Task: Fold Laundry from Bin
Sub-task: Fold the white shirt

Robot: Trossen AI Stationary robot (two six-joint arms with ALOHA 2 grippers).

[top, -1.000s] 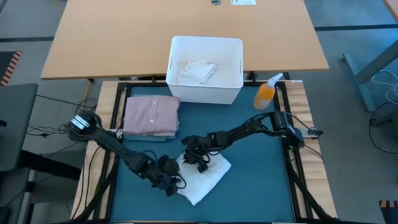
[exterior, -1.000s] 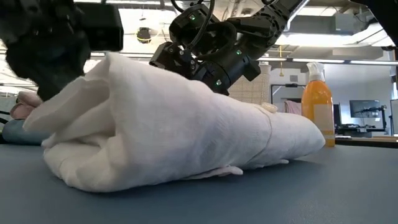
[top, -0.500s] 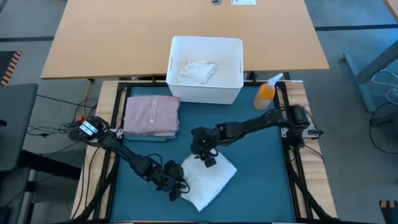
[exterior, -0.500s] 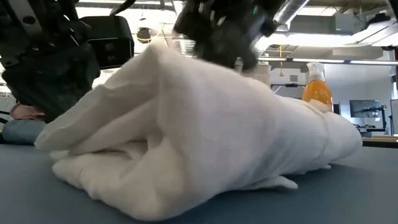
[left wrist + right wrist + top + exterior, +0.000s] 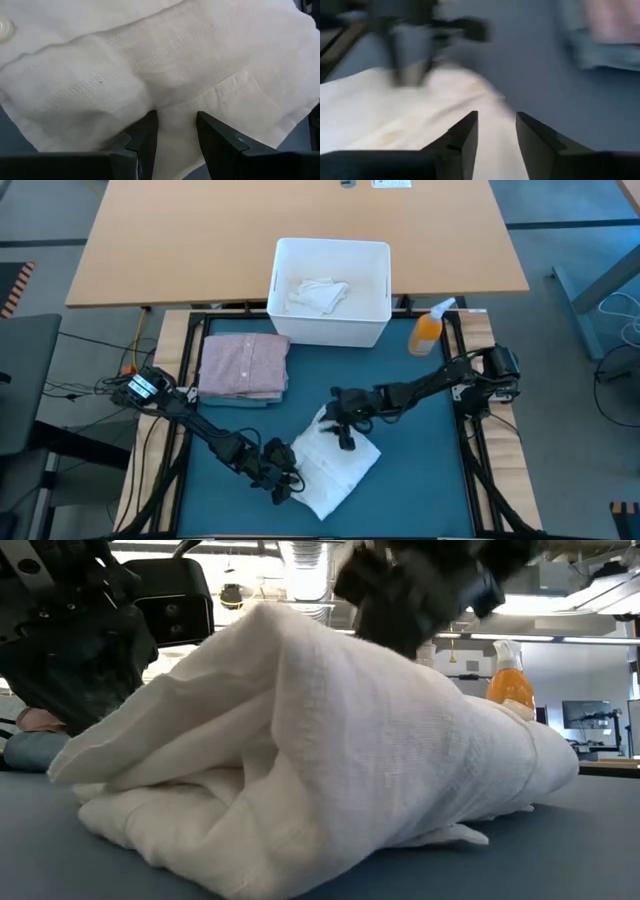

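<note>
Laundry is lying in three places: one white cloth [image 5: 335, 465] folded near the front of the teal mat [image 5: 420, 480], one folded pink shirt [image 5: 244, 365] at the mat's back left, and one white piece [image 5: 317, 293] inside the bin [image 5: 330, 330] just behind the mat. My left gripper [image 5: 283, 480] is sitting at the cloth's left edge, fingers narrowly apart against the fabric. My right gripper [image 5: 342, 420] is hovering over its back edge, fingers slightly parted, empty. Bare mat is lying open to the right. One orange spray bottle [image 5: 428, 330] is standing beside the bin.
</note>
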